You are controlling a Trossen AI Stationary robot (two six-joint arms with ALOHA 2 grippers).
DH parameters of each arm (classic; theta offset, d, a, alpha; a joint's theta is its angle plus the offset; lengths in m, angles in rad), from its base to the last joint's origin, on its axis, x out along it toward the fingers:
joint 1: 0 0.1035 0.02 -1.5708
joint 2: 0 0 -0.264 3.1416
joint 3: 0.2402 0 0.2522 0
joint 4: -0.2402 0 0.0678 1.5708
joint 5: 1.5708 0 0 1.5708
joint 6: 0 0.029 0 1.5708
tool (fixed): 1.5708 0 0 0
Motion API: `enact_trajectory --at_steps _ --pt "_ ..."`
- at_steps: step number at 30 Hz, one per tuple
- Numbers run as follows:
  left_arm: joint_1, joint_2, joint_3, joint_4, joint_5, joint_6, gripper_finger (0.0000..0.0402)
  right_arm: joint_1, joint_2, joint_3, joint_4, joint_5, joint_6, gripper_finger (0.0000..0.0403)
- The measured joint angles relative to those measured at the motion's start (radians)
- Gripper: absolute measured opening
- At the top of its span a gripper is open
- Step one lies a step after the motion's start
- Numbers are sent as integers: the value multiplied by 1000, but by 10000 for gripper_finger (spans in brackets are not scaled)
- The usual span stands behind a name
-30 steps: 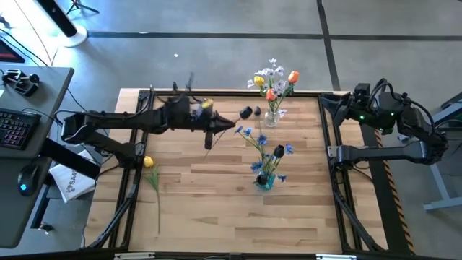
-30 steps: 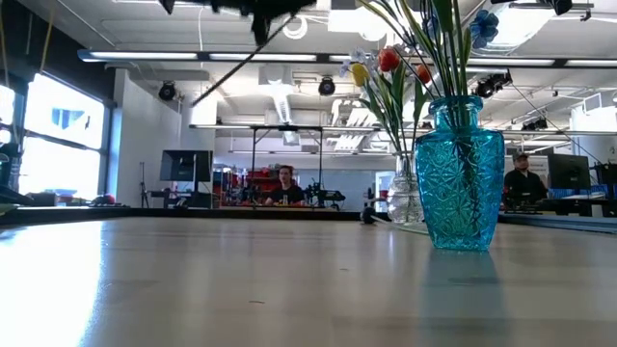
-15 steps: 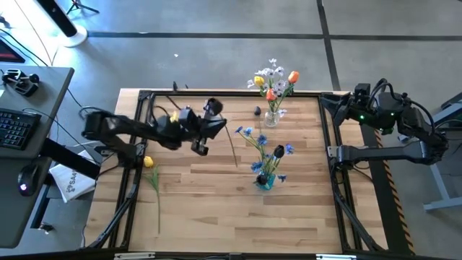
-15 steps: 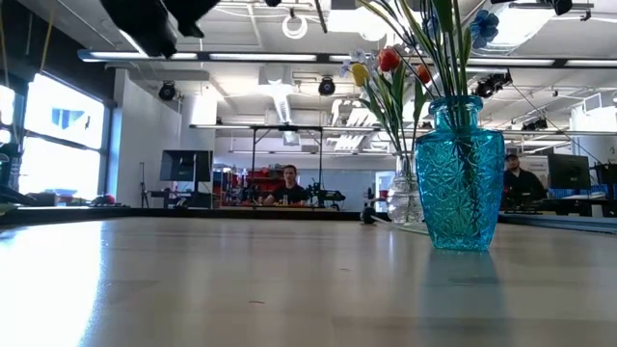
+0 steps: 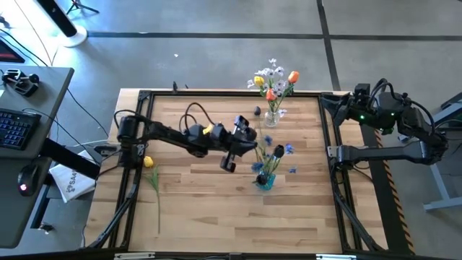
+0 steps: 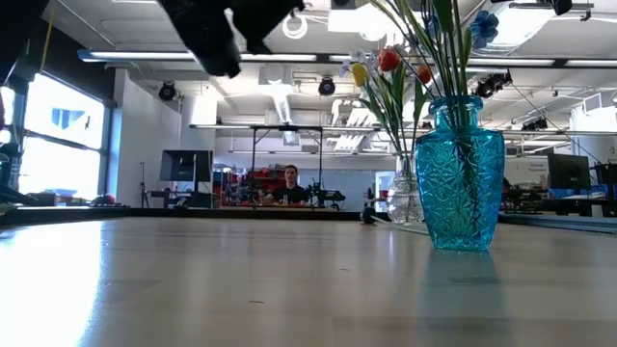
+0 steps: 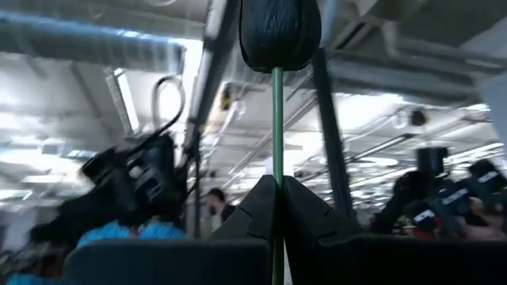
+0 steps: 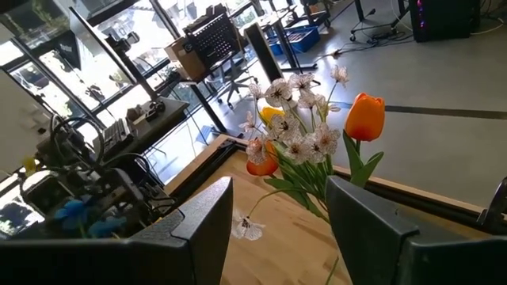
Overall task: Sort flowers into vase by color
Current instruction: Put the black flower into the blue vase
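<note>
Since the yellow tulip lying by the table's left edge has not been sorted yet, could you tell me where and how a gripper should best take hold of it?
Probably mid-stem, from straight above. The yellow tulip lies flat on the table, its thin stem running toward the near edge with bare wood on both sides, so fingers can straddle the stem crosswise, clear of the soft bloom.

Probably a robotics lab — bare ceiling ducts (image 6: 280,96), equipment racks (image 6: 275,169), a seated person (image 6: 290,185) behind.

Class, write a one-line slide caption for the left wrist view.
Left tool shut on a dark purple tulip's green stem, bloom upright above it.
</note>
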Motion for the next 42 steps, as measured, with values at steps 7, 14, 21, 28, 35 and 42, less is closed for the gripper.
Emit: enact_trajectory --at_steps 7,14,21,28,35,42 --pt "9 54 102 1 58 16 0 0 0 0 0 -11 19 199" --pt "16 55 110 1 70 69 0 0 0 0 0 -26 18 199" --pt "10 54 110 1 165 63 0 0 0 0 0 -26 19 199" --pt "8 116 109 0 178 58 0 0 0 0 35 -26 19 199" --pt "11 160 109 -1 177 51 0 0 0 0 83 -26 19 199" --pt "15 157 109 -40 173 12 3 0 0 0 102 -25 18 199"
